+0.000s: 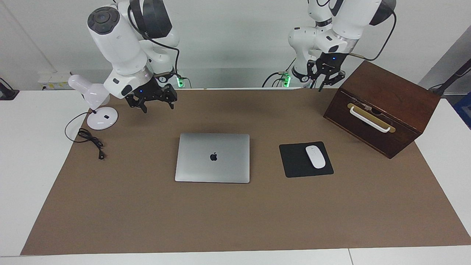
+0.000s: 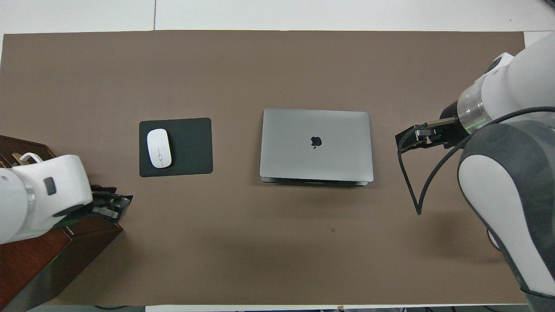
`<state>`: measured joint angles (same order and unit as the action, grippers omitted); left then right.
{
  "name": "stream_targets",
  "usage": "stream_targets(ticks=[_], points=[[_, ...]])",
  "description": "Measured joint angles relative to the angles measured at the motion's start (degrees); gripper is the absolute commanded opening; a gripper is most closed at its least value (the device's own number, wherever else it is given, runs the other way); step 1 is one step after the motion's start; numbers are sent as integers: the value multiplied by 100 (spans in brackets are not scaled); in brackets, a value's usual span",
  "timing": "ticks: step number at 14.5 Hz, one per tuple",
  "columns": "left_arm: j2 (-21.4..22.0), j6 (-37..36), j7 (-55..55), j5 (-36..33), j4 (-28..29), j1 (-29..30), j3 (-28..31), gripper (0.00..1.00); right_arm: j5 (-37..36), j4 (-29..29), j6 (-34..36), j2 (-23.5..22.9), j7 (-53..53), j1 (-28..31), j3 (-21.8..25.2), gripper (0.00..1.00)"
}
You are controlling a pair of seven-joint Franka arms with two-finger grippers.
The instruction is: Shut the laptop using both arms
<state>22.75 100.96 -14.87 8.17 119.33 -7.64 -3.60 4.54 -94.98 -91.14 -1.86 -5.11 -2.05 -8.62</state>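
The laptop (image 1: 212,157) lies shut and flat on the brown mat (image 1: 235,221) that covers the middle of the table, its lid down with the dark apple logo facing up, and nothing touches it. Both arms are raised clear of it. The right gripper (image 1: 154,101) hangs in the air over the mat toward the right arm's end of the table, close to the white desk lamp (image 1: 94,99), and its 2 fingers stand spread apart with nothing between them. The left gripper (image 1: 325,77) is up high over the edge of the table nearest the robots, just beside the top corner of the dark wooden box (image 1: 382,106); its fingers are parted and it carries nothing. From overhead the same gripper shows over the corner of the box, and the right one shows over bare mat beside the laptop toward the right arm's end. A black mouse pad (image 1: 296,162) with a white mouse (image 1: 315,156) on it sits beside the laptop toward the left arm's end, apart from it. The wooden box stands tilted, showing a white handle (image 1: 369,119) on a brass plate. The lamp's black cord (image 1: 90,138) trails in a loop across the mat's edge, with its plug lying loose on the mat.
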Motion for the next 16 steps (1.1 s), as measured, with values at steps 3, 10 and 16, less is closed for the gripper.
stream_targets(ticks=[3,10,16], points=[[2,-165,-40,-43,-179,672,14,100,-78,46,193,51,0,-8,-46,100],[-49,-13,464,-50,-548,1552,3,100,-108,311,382,120,0,8,-15,100],[-1035,-835,612,-198,-1964,1553,-19,100,-411,462,693,140,73,12,96,100]])
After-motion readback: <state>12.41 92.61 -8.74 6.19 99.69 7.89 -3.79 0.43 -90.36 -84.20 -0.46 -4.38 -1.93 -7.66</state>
